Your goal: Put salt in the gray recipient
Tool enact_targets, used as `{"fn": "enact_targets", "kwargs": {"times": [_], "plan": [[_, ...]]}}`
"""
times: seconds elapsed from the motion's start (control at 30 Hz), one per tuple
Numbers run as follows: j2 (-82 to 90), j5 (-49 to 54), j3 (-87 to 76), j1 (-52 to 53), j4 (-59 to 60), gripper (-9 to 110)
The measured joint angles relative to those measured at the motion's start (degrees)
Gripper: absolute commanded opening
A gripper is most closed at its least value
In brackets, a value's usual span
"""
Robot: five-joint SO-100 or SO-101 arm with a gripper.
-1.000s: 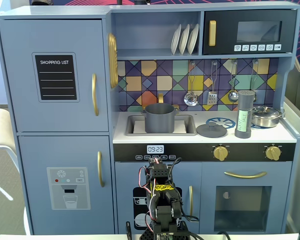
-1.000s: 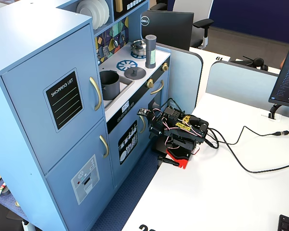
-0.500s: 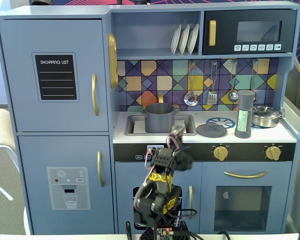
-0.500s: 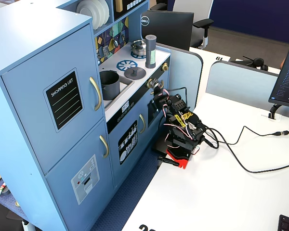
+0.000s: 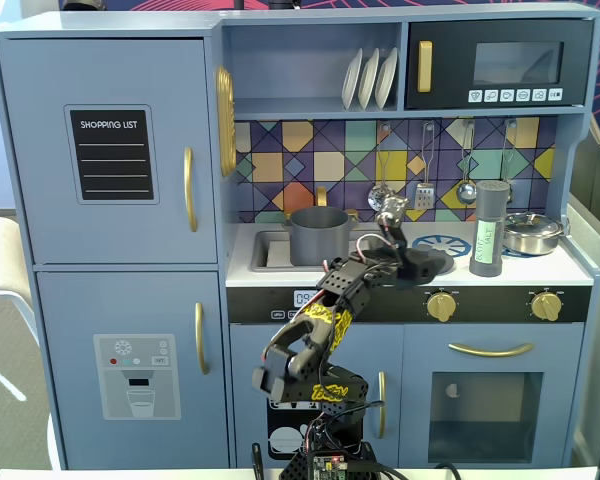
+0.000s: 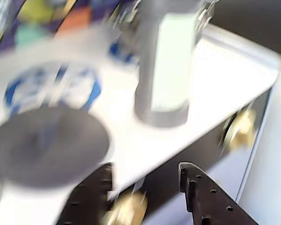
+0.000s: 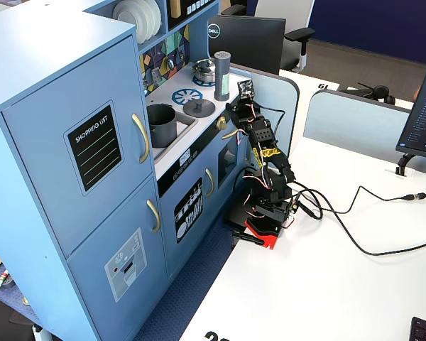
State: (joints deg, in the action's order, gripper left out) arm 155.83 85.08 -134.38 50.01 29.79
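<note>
Reaching stage: pincer (image 6: pixel 145 176) spread and empty near the lid (image 6: pixel 47 145), short of the upright salt (image 5: pixel 489 228) standing beside the steel pan (image 5: pixel 532 232), needing further advance before carrying to the gray recipient (image 5: pixel 319 236).

On the toy kitchen counter (image 5: pixel 580 268) there is one salt shaker (image 5: pixel 490 228), one dark gray pot (image 5: pixel 319 236), one flat gray lid (image 7: pixel 198 107) and one shiny steel pan (image 5: pixel 532 232). Above the counter, three white plates (image 5: pixel 370 78) stand in a row on the shelf. Four cooking tools (image 5: pixel 425 165) hang on the colored wall behind the counter. Below the counter there are two gold knobs (image 5: pixel 441 305). One robot arm (image 5: pixel 320 335) reaches up in front of the counter. I count five long gold handles (image 5: pixel 189 189) on the kitchen.
</note>
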Motion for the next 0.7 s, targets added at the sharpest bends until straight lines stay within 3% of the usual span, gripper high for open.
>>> {"fn": "enact_targets", "kwargs": {"times": [0.1,0.33,0.7], "plan": [[-3.7,-0.3,0.3,1.1,-7.1,39],[-14.6,-0.4,1.3,3.3,-24.4,48],[-32.1,-0.5,13.4,3.9,-30.1,51]]}}
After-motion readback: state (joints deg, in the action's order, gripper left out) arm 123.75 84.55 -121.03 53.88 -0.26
